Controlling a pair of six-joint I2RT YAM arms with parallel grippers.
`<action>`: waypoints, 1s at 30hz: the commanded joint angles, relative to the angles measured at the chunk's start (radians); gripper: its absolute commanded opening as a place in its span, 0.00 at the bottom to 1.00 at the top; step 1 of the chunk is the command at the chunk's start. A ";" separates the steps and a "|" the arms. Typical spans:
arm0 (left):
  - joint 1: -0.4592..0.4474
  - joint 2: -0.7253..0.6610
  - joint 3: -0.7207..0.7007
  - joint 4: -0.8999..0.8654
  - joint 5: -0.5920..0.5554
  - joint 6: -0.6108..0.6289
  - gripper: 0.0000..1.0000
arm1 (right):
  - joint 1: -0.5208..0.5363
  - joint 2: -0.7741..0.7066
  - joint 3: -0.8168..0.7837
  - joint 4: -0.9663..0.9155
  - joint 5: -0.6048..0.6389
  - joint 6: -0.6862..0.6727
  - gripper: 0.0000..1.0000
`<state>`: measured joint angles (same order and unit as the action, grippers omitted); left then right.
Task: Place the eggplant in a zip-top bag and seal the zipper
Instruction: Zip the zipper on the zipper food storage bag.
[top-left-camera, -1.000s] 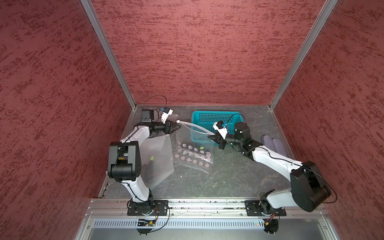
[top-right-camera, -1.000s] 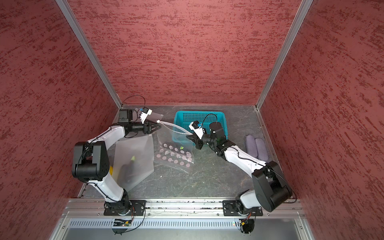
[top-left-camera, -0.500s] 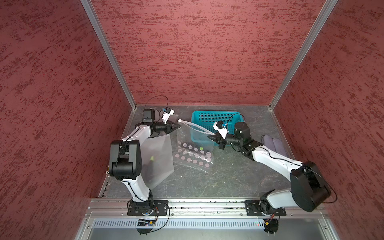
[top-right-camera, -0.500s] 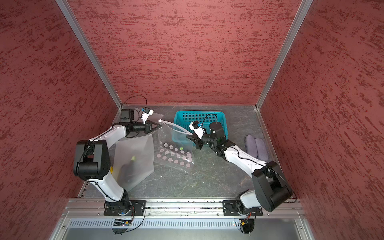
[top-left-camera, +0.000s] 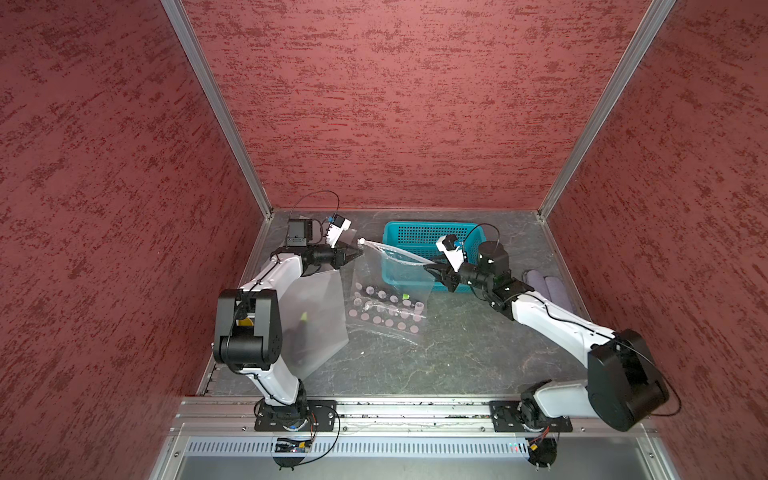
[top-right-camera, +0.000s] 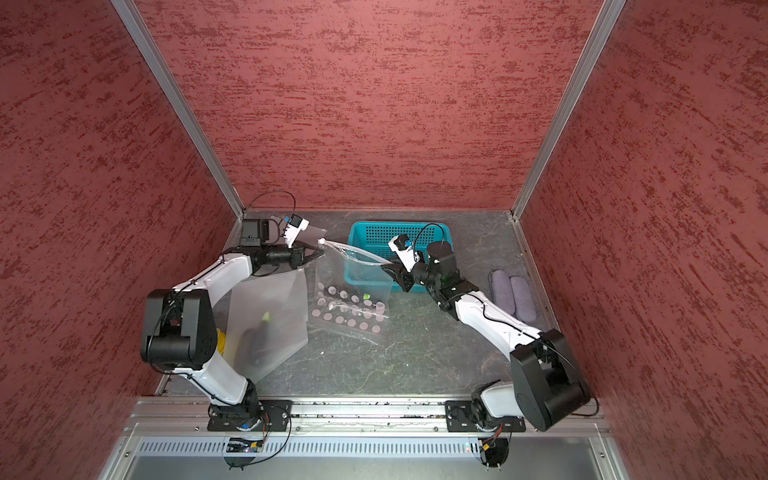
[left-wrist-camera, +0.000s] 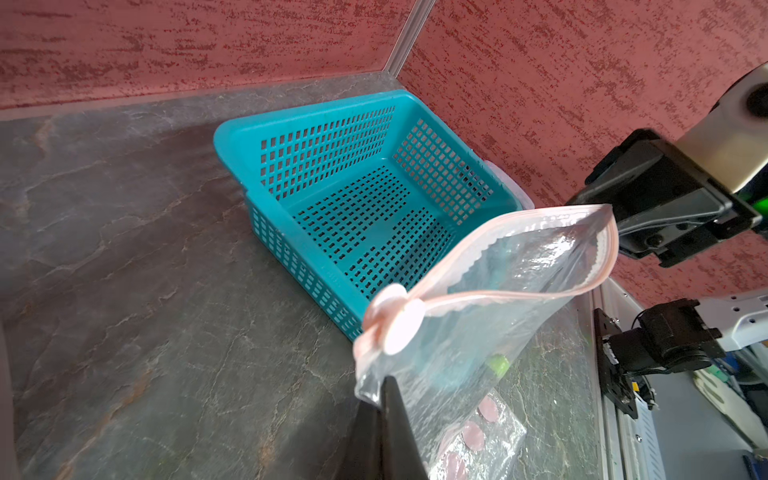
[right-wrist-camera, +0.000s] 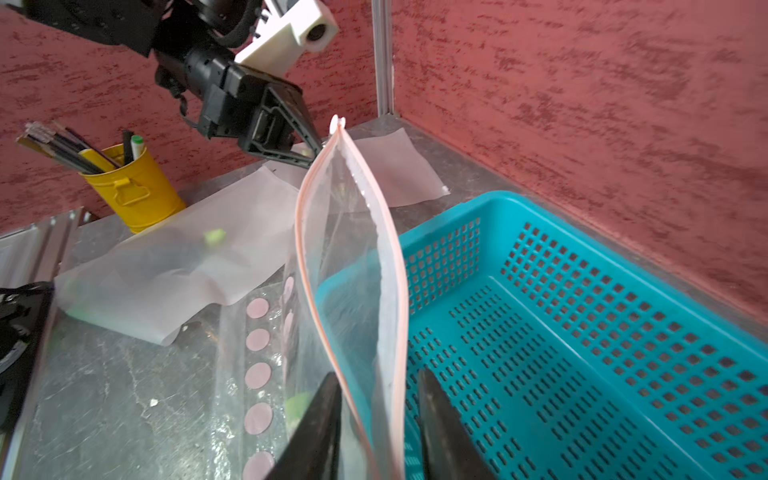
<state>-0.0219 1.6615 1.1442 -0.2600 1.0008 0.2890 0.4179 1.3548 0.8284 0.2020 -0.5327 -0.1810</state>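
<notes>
Clear plastic zip-top bag with pink zipper track (left-wrist-camera: 498, 299) held aloft, mouth gaping: opening step, loading apparently not done.
Clamped at slider corner by left gripper (top-left-camera: 358, 252); straddled by right gripper (right-wrist-camera: 378, 376), jaws apart. Dark eggplant with green stem (top-right-camera: 251, 345) showing through frosted translucent sheet (top-right-camera: 270, 299) near left arm base, well apart. Next: keep mouth wide, fetch eggplant without tugging bag loose.

The left arm (top-left-camera: 276, 272) and right arm (top-left-camera: 552, 322) have white tubular links, bulky black joint housings and thin, looping black cables. The left pincer (top-left-camera: 360, 252) and right pincer (top-left-camera: 434, 275) are black and tapered. Black base plates (top-left-camera: 322, 409) are bolted on the aluminium rail (top-left-camera: 415, 409).
</notes>
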 joint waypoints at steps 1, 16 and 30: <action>-0.048 -0.050 -0.012 -0.027 -0.101 0.030 0.00 | -0.013 -0.058 0.047 -0.050 0.070 -0.030 0.39; -0.233 -0.215 -0.068 0.021 -0.294 -0.036 0.00 | -0.009 0.018 0.320 -0.204 -0.129 -0.041 0.54; -0.304 -0.297 -0.086 -0.051 -0.333 -0.015 0.00 | 0.096 0.243 0.511 -0.300 -0.309 -0.091 0.60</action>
<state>-0.3126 1.3800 1.0706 -0.2790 0.6823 0.2600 0.4980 1.5871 1.2938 -0.0624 -0.7715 -0.2554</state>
